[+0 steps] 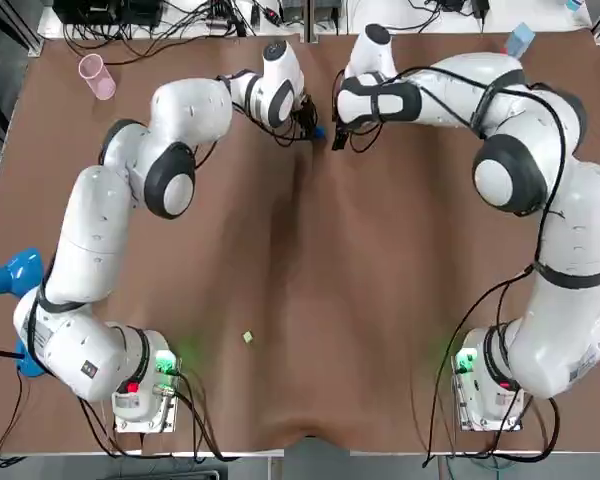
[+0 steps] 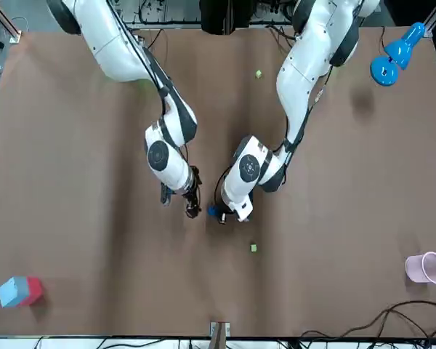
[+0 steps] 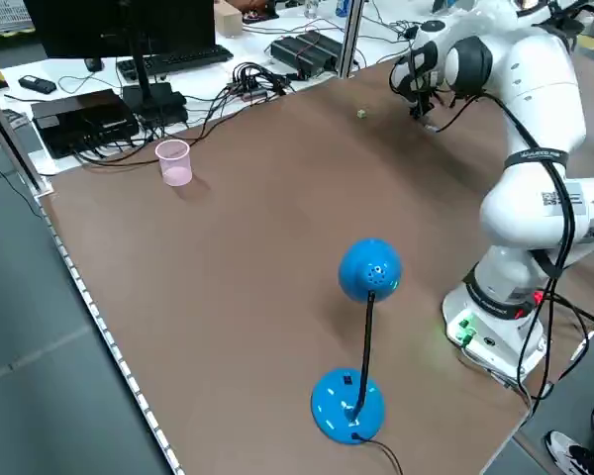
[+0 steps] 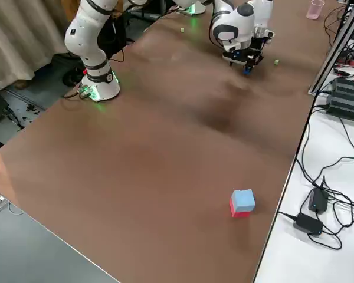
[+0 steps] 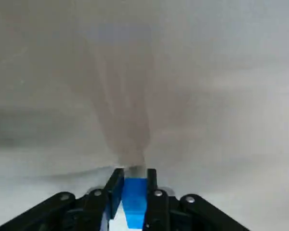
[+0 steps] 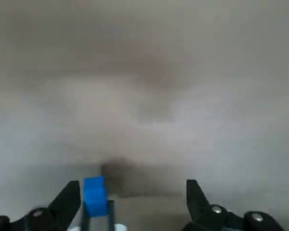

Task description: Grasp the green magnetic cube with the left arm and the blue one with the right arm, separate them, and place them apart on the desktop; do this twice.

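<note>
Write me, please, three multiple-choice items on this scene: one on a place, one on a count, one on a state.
1. Where does the pink cup stand? A) near the table's far-left corner B) between the grippers C) by the right arm's base
2. How many small green cubes lie on the table? A) none B) two C) four
3. What is the left gripper doing? A) hanging open B) clamping a blue cube C) holding the cup
Key: 1 A, the top view shows it there; 2 B, the front view shows two, far apart; 3 B, its wrist view shows blue between shut fingers.
</note>
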